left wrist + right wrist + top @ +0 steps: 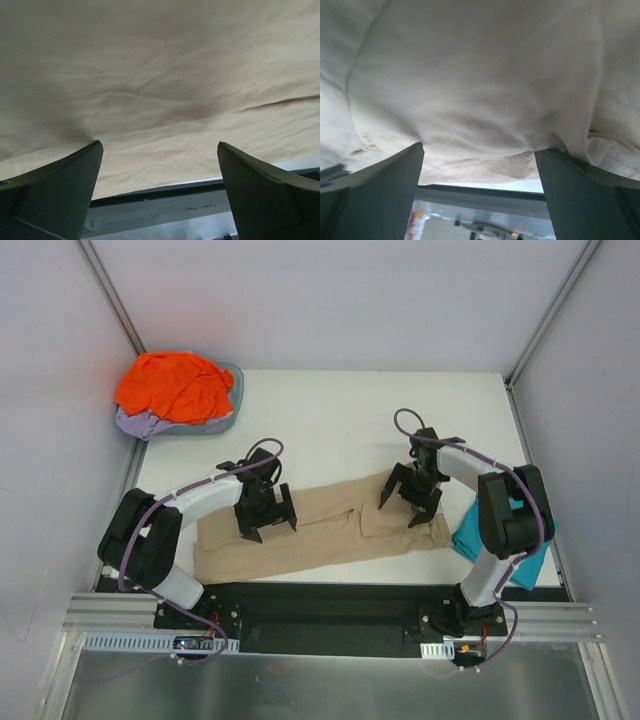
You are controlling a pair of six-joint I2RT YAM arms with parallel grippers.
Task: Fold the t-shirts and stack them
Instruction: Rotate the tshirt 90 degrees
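A tan t-shirt (330, 525) lies folded into a long band across the near part of the table. My left gripper (268, 523) stands open over its left half, fingers pointing down at the cloth. My right gripper (405, 505) stands open over the right end. In the left wrist view the tan t-shirt (160, 75) fills the frame, and the left gripper (159, 145) has nothing between its fingers. The right wrist view shows the shirt's hem (480, 162) between the open right gripper's (479, 150) tips. A teal t-shirt (468, 535) lies partly under the right arm. Orange (175, 388) and lavender (135, 423) t-shirts are heaped at the far left.
The orange and lavender shirts sit in a shallow teal-grey basin (235, 390) at the table's back left corner. Grey walls enclose the table on three sides. A black rail (320, 600) runs along the near edge between the arm bases.
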